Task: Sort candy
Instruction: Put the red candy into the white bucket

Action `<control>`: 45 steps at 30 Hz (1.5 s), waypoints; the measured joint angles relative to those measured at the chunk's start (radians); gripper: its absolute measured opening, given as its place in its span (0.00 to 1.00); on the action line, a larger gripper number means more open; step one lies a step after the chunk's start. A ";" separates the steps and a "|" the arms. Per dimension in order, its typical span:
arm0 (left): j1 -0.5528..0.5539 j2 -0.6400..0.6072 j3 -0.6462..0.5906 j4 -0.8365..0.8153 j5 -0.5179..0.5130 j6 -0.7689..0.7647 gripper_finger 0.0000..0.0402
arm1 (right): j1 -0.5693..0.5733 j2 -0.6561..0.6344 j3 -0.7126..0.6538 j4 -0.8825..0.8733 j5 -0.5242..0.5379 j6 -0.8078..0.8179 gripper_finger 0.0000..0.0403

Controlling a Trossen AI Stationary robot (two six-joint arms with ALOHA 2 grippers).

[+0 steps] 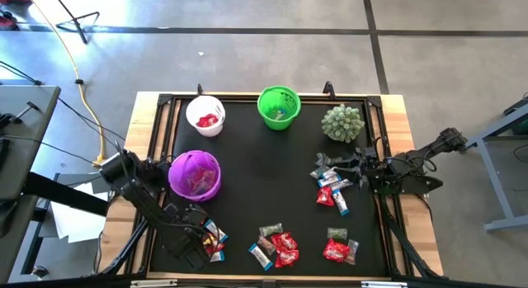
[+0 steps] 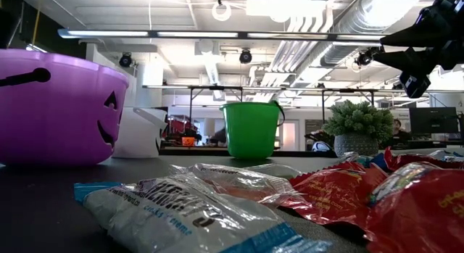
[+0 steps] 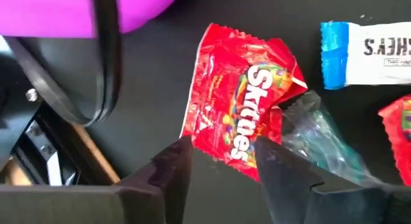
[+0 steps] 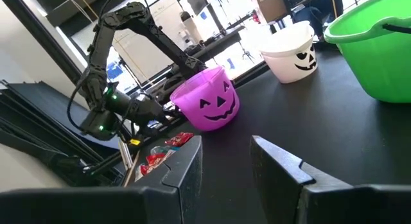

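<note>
Down at the near left corner, the left gripper (image 3: 221, 163) hangs with fingers apart over a crinkled red Skittles packet (image 3: 237, 112), beside the purple pumpkin bucket (image 1: 195, 174). More candy (image 1: 276, 245), shiny red, silvery blue-white and dark, lies along the near edge. At right, the right gripper (image 1: 353, 166) hovers, fingers apart, above another cluster (image 1: 332, 187).

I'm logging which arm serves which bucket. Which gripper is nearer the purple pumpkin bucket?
Left. The left gripper is just in front of the purple bucket, over a red Skittles packet. The right gripper is across the table by the green potted plant.
</note>
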 joint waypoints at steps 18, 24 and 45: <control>0.008 -0.004 -0.136 0.178 -0.024 -0.017 0.40 | 0.000 0.000 0.000 0.000 0.000 0.000 0.31; 0.008 -0.004 -0.137 0.185 -0.023 -0.087 0.40 | 0.000 0.000 0.000 0.000 0.000 0.000 0.31; 0.009 -0.008 -0.119 0.213 -0.020 -0.245 0.02 | 0.000 0.000 0.000 0.000 0.001 0.000 0.31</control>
